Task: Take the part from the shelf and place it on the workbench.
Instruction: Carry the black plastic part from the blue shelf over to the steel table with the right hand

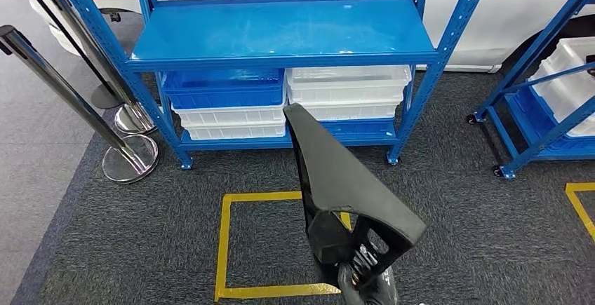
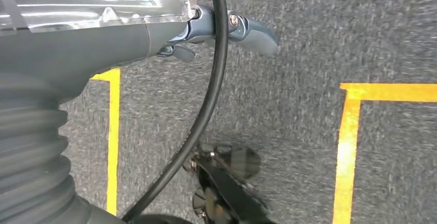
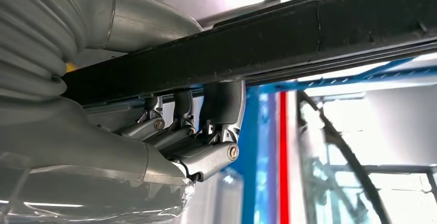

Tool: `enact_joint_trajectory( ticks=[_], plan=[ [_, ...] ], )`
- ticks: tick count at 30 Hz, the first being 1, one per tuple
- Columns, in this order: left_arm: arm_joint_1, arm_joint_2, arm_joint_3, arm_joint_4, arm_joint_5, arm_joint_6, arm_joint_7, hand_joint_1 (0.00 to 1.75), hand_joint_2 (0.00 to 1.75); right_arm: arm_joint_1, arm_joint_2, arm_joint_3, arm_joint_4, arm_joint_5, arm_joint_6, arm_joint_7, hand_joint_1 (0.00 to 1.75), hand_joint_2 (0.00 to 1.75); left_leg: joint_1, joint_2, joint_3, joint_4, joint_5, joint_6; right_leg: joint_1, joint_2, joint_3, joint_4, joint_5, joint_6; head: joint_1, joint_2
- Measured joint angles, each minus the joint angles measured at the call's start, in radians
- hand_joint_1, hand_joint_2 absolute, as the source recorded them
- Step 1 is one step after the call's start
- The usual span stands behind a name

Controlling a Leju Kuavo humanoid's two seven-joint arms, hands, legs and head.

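Gripping the black part (image 1: 344,179), the right hand (image 3: 190,141) has its fingers (image 3: 222,105) hooked over the part's long edge, so the part rises up and forward from the hand, toward the blue shelf (image 1: 281,35). The left hand (image 2: 206,28) hangs over grey carpet (image 2: 309,38) with yellow tape lines (image 2: 350,131); its fingers look apart and apparently hold nothing, though that view is blurred.
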Motion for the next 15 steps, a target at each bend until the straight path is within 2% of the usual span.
enact_joint_trajectory(
  ticks=[1, 2, 3, 4, 6, 7, 8, 10, 11, 12, 13, 14, 15],
  plan=[
    [0.002, -0.001, 0.006, 0.0, -0.002, 0.001, 0.001, 0.0, 1.75, 0.016, 0.005, -0.018, -0.008, 0.013, 0.002, 0.0, 1.75, 1.75, 0.0, -0.022, 0.053, -0.075, 0.01, 0.006, 0.001, 0.009, -0.009, 0.005, 0.004, 0.004, 0.0, 0.0],
    [0.004, -0.003, 0.012, 0.0, -0.004, 0.002, 0.001, 0.0, 1.75, 0.031, 0.012, -0.037, -0.018, 0.024, 0.005, 0.0, 1.75, 1.75, 0.0, -0.043, 0.093, -0.136, 0.011, 0.012, 0.001, 0.018, -0.016, 0.009, 0.008, 0.008, 0.0, 0.0],
    [0.006, -0.005, 0.017, 0.0, -0.007, 0.004, 0.001, 0.0, 1.75, 0.045, 0.02, -0.056, -0.03, 0.034, 0.008, -0.001, 1.75, 1.75, -0.001, -0.056, 0.116, -0.173, 0.005, 0.016, 0.001, 0.027, -0.021, 0.012, 0.013, 0.014, 0.0, 0.0],
    [0.007, -0.007, 0.023, 0.0, -0.008, 0.008, 0.001, 0.0, 1.75, 0.059, 0.029, -0.076, -0.043, 0.041, 0.017, 0.0, 1.75, 1.75, -0.002, -0.057, 0.122, -0.188, -0.001, 0.019, 0.001, 0.037, -0.025, 0.014, 0.018, 0.021, 0.0, 0.0],
    [-0.008, -0.021, 0.035, -0.003, 0.009, 0.037, 0.027, 0.0, 1.75, 0.081, 0.046, -0.111, -0.061, 0.055, 0.058, 0.013, 1.75, 1.75, -0.002, -0.033, 0.118, -0.196, 0.006, 0.027, 0.0, 0.05, -0.032, 0.017, 0.025, 0.034, 0.0, 0.0],
    [-0.031, -0.034, 0.043, -0.007, 0.023, 0.065, 0.055, 0.0, 1.75, 0.082, 0.053, -0.122, -0.063, 0.063, 0.09, 0.025, 1.75, 1.75, 0.001, -0.022, 0.115, -0.199, 0.013, 0.033, 0.001, 0.041, -0.042, 0.029, 0.016, 0.04, 0.0, 0.0],
    [-0.062, -0.048, 0.051, -0.011, 0.038, 0.092, 0.088, 0.0, 1.75, 0.074, 0.059, -0.129, -0.058, 0.073, 0.119, 0.037, 1.75, 1.75, 0.003, -0.011, 0.109, -0.203, 0.021, 0.041, 0.001, 0.025, -0.059, 0.059, -0.005, 0.044, 0.0, 0.0],
    [-0.129, -0.07, 0.065, -0.017, 0.057, 0.129, 0.134, 0.0, 1.75, 0.045, 0.074, -0.135, -0.038, 0.091, 0.151, 0.051, 1.75, 1.75, 0.003, 0.009, 0.094, -0.204, 0.034, 0.05, -0.002, -0.014, -0.114, 0.175, -0.075, 0.051, 0.0, 0.0],
    [-0.154, -0.076, 0.07, -0.019, 0.065, 0.133, 0.14, 0.0, 1.75, 0.033, 0.081, -0.138, -0.027, 0.096, 0.153, 0.053, 1.75, 1.75, 0.002, 0.021, 0.087, -0.203, 0.038, 0.051, -0.004, -0.022, -0.14, 0.237, -0.103, 0.055, 0.0, 0.0],
    [-0.17, -0.082, 0.074, -0.021, 0.071, 0.134, 0.141, 0.0, 1.75, 0.025, 0.087, -0.142, -0.017, 0.099, 0.153, 0.053, 1.75, 1.75, 0.0, 0.036, 0.084, -0.202, 0.04, 0.05, -0.005, -0.027, -0.153, 0.277, -0.115, 0.059, 0.0, 0.0],
    [-0.18, -0.085, 0.077, -0.022, 0.078, 0.132, 0.138, 0.0, 1.75, 0.022, 0.091, -0.147, -0.01, 0.101, 0.152, 0.053, 1.75, 1.75, 0.0, 0.052, 0.082, -0.201, 0.041, 0.049, -0.006, -0.031, -0.148, 0.28, -0.109, 0.061, 0.0, 0.0],
    [-0.184, -0.087, 0.08, -0.023, 0.082, 0.127, 0.132, 0.0, 1.75, 0.02, 0.093, -0.152, -0.003, 0.103, 0.15, 0.052, 1.75, 1.75, -0.001, 0.067, 0.082, -0.199, 0.04, 0.047, -0.007, -0.037, -0.121, 0.243, -0.086, 0.061, 0.0, 0.0],
    [-0.179, -0.089, 0.083, -0.024, 0.079, 0.116, 0.121, 0.0, 1.75, 0.023, 0.096, -0.158, 0.0, 0.107, 0.142, 0.046, 1.75, 1.75, -0.001, 0.083, 0.083, -0.196, 0.038, 0.044, -0.006, -0.053, -0.08, 0.177, -0.056, 0.059, 0.0, 0.0]
  ],
)
